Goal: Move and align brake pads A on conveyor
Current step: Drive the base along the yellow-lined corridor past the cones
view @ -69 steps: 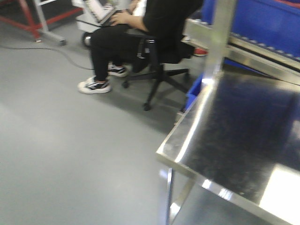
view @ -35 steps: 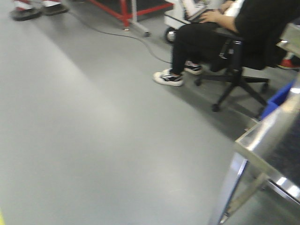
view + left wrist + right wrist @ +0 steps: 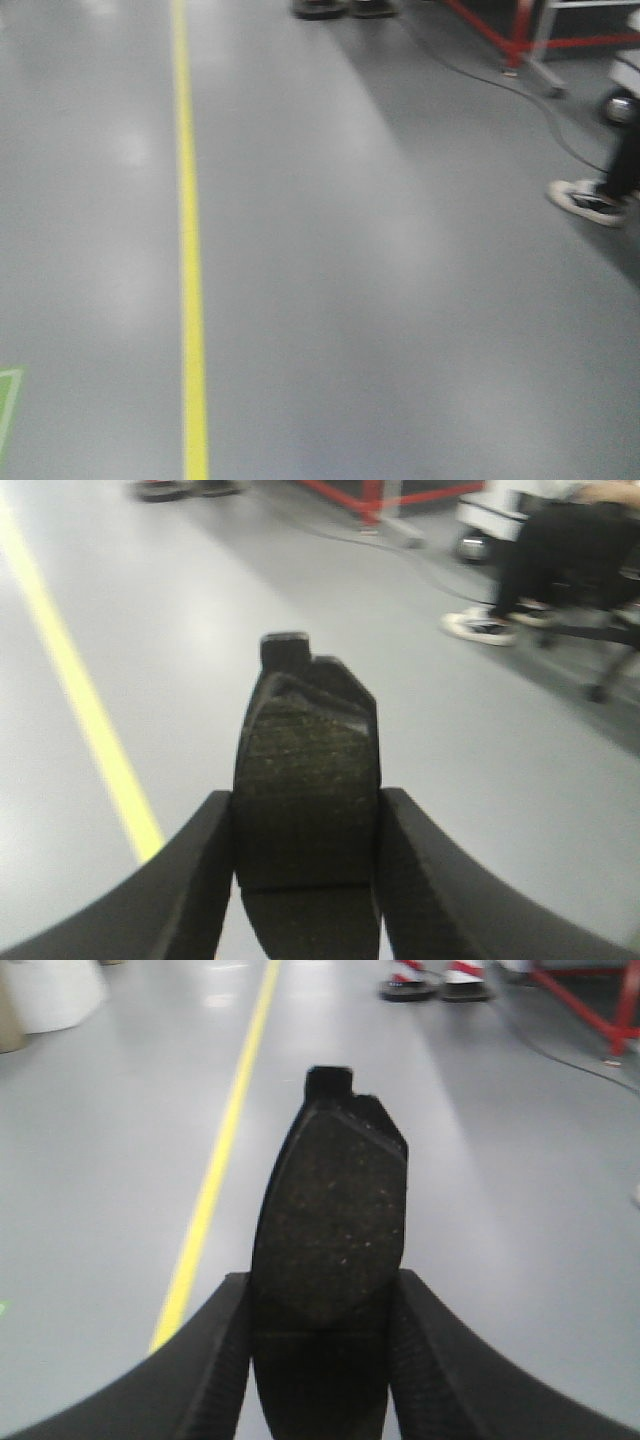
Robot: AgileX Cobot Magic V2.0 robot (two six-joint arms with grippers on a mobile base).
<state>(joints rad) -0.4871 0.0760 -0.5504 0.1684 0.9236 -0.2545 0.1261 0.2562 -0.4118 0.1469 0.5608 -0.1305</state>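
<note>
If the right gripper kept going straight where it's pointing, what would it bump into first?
Nothing close, it seems. The right gripper, shut on a brake pad, points out over bare grey floor. The yellow line lies off to the side. Two red-and-white striped cones or posts stand far ahead, though depth is unclear.

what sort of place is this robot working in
Most likely a factory or workshop floor: smooth grey floor with a painted yellow line, a red metal frame, and a brake pad in the left gripper and another in the right gripper.
</note>
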